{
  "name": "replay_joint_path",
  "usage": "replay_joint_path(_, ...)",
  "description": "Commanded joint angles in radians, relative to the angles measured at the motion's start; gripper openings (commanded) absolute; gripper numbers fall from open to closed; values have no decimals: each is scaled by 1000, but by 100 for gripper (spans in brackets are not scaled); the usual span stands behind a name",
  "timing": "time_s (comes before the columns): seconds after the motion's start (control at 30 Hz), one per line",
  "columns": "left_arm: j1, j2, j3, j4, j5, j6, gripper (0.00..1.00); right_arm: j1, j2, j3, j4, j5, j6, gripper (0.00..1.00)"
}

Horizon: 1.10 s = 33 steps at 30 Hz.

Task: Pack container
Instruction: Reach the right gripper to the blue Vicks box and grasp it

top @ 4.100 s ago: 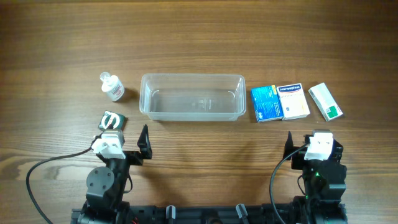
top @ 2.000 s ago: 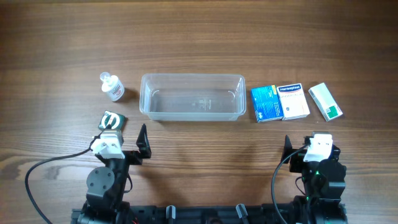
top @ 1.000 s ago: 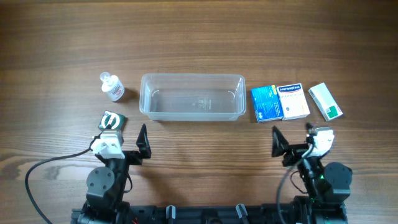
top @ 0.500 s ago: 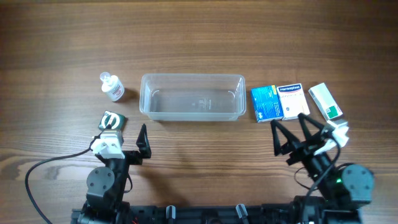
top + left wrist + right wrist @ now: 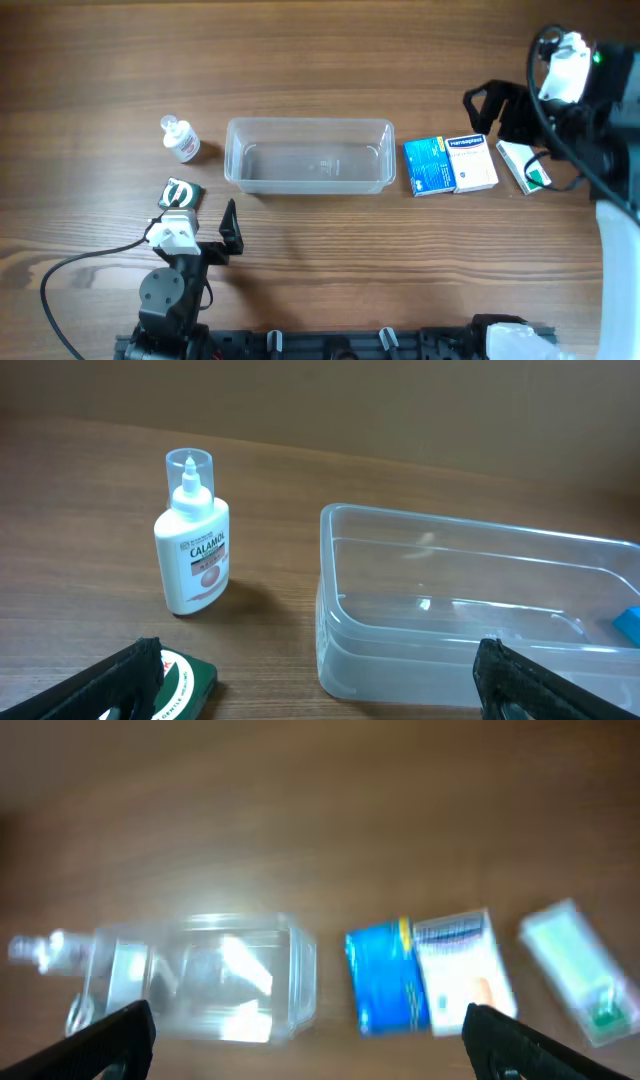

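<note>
Plainly, the container (image 5: 309, 160) lay empty at the middle of the worktop (image 5: 320, 60), with nothing yet packed. Just beside its right end a blue box (image 5: 428, 166) lay touching a white box (image 5: 471, 163), with a white-and-green box (image 5: 524, 163) apart, further right. Near its left end a Calamol bottle (image 5: 181, 140) stood upright, and a small dark green packet (image 5: 182, 192) lay flat nearer the robot.

The right hand (image 5: 497, 110) hung high over the three boxes, fingers spread wide and holding nothing; its wrist view was blurred. The left hand (image 5: 205, 232) sat low beside the green packet, likewise wide apart and empty, facing the container's left end.

I judged this to be the reach for a first item, probably a box on the right. The next move would call for lowering the right hand over one box alone. Since the blue and white boxes touched, a finger would find no gap between them.
</note>
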Motion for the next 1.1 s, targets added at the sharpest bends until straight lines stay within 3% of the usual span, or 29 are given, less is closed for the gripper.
replay_joint_path(0.0, -7, 0, -2, 0, -16, -2, 100, -1, 135, 50, -24, -69, -14, 100)
replay_joint_path(0.2, -7, 0, -2, 0, -16, -2, 100, 60, 284, 22, -116, 27, -13, 99)
replay_joint_path(0.47, -7, 0, -2, 0, -16, -2, 100, 211, 420, -89, -58, 249, 41, 99)
replay_joint_path(1.07, -7, 0, -2, 0, -16, -2, 100, 199, 594, -325, 198, 316, 69, 100)
